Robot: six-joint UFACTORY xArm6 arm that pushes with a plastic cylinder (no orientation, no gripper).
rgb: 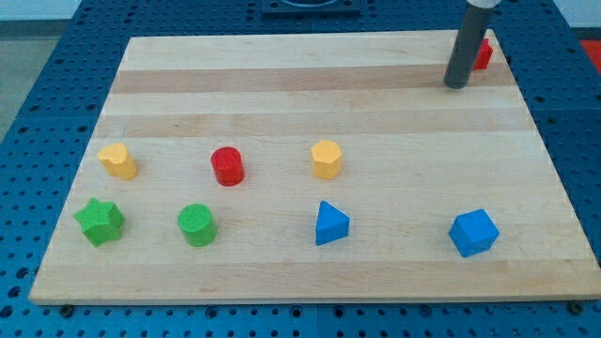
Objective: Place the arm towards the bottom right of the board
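Up in the upper right of the frame, my tip (455, 85) sits on the board (282, 94), right beside a red block (484, 53). It's just a bare rod, holding nothing. The bottom right corner near the blue cube (472, 232) is well apart, so I'd say basically the whole move is left.

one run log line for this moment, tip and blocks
tip: top right, beside red block | blue cube: bottom right, far from tip | target corner: not reached

Straight dark grey cylindrical rod, smooth matte surface, my tip (455, 85) flat-ended
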